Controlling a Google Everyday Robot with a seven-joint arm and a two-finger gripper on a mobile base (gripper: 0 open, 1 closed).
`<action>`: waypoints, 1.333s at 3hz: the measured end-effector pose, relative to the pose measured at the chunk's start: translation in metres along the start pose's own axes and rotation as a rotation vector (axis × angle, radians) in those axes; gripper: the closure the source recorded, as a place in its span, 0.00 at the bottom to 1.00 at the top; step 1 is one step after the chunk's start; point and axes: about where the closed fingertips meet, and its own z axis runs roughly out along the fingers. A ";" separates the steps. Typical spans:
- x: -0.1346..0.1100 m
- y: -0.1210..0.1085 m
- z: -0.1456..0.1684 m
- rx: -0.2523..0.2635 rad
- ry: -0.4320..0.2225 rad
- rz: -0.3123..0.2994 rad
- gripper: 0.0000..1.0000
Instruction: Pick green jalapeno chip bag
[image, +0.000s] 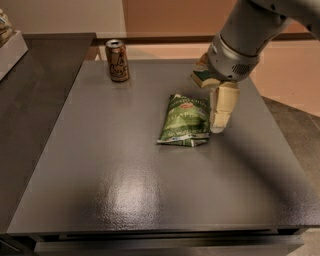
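Hand poised beside the bag, no grip on it yet.

The bag (185, 120) lies flat near the middle of the table (125, 175), its long axis running away from the camera and its red logo at the far end. The hand (219, 125) hangs tip-down just beside the bag's edge on the arm's side, close enough that it may be touching. Whether it is apart or together I cannot tell from this angle. The upright pose suits a pinch from above, probably because a flat, crinkly bag offers only edges and creases to catch. The arm (240, 40) hides part of the sponge (201, 77) behind it. The can (117, 61) stands well apart near a far corner, clear of the approach.
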 end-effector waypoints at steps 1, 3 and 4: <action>-0.008 -0.002 0.013 -0.056 -0.022 0.012 0.00; -0.020 0.009 0.034 -0.141 -0.070 0.011 0.00; -0.019 0.009 0.046 -0.167 -0.063 0.002 0.00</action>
